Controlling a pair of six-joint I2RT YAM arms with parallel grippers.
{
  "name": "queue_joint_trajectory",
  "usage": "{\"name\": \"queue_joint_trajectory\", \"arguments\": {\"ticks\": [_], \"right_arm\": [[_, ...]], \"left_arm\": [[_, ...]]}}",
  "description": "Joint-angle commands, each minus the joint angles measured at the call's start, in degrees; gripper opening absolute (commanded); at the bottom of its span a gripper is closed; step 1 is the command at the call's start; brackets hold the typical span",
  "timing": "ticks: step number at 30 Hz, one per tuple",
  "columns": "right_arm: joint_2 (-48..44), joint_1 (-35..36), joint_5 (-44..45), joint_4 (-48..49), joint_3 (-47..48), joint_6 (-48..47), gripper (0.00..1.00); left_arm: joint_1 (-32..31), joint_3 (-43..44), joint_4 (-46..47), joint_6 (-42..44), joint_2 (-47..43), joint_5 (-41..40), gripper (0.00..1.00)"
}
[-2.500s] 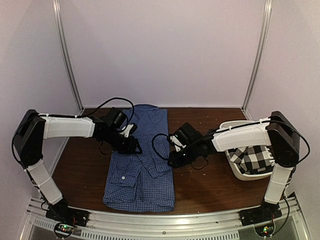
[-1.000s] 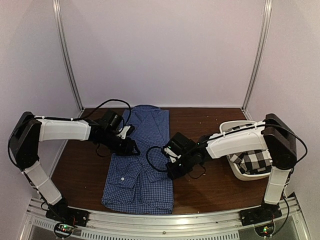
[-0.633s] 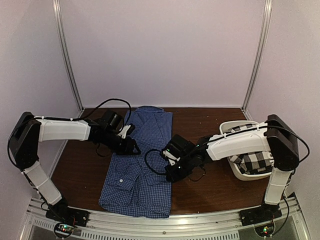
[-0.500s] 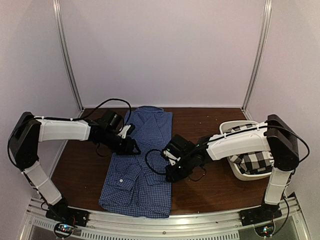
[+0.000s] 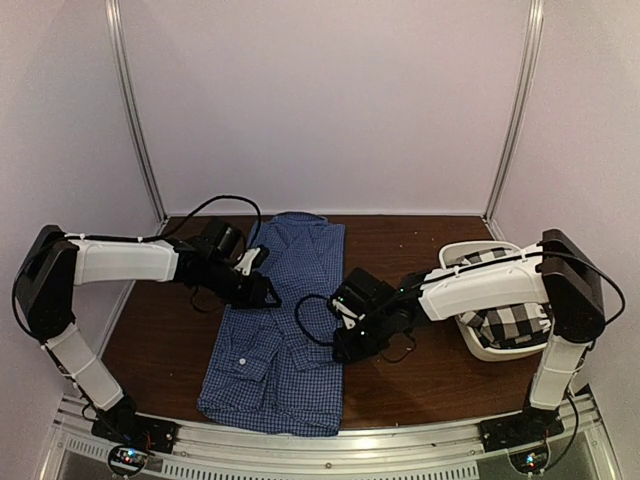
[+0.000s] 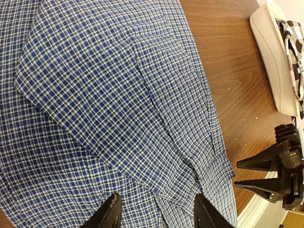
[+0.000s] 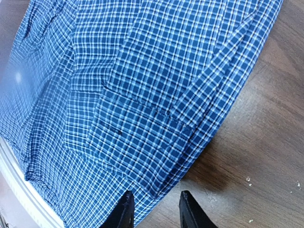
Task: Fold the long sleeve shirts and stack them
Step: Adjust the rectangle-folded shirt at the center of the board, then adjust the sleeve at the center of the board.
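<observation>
Two shirts are in sight. The blue gingham shirt [image 5: 285,330] lies flat on the brown tabletop [image 5: 430,385], between the two arms. Its long axis runs from the far side toward the near rail. The collar [image 5: 300,220] points away from the arm bases, and the near end drifts slightly to the left. A small white button [image 5: 245,357] shows on its left half. The black-and-white checked shirt [image 5: 510,318] sits bunched in the white tub [image 5: 487,350], well to the right of the blue one.

The left tool [image 5: 268,294] sits at the blue shirt's left edge, about halfway along its length. In the left wrist view its fingers [image 6: 110,216] stand apart over the checked cloth with no fabric gathered between them. Whether they touch the cloth cannot be told.

The right tool [image 5: 340,347] sits at the shirt's right edge, closer to the near rail than the left one. Its jaws are parted and hold nothing. In the right wrist view one finger [image 7: 124,209] lies over the shirt's border and the other over bare wood. A folded sleeve with its cuff lies just ahead of them.
</observation>
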Motion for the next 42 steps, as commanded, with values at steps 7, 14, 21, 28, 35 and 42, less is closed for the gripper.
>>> {"name": "queue_joint_trajectory", "arguments": {"ticks": [7, 14, 21, 28, 35, 42], "right_arm": [[-2.5, 0.3, 2.1, 1.7, -0.5, 2.1, 0.27], [-1.4, 0.6, 1.1, 2.0, -0.5, 2.0, 0.26], [0.0, 0.6, 1.0, 2.5, -0.1, 2.1, 0.24], [1.1, 0.7, 0.5, 3.1, 0.3, 2.1, 0.24], [1.1, 0.7, 0.5, 2.1, 0.6, 1.0, 0.17], [0.6, 0.6, -0.6, -1.2, 0.4, 0.9, 0.04]], "left_arm": [[0.4, -1.0, 2.6, 0.5, -1.4, 1.3, 0.53], [0.4, -1.3, 2.9, 0.7, -1.5, 1.6, 0.53], [0.4, -1.7, 2.9, 0.7, -1.7, 1.5, 0.53], [0.4, -2.0, 3.0, 0.7, -1.7, 1.7, 0.53], [0.4, -1.6, 2.9, -0.1, -1.6, 1.4, 0.53], [0.4, -1.0, 1.0, -1.9, -1.9, -0.8, 0.52]]}}
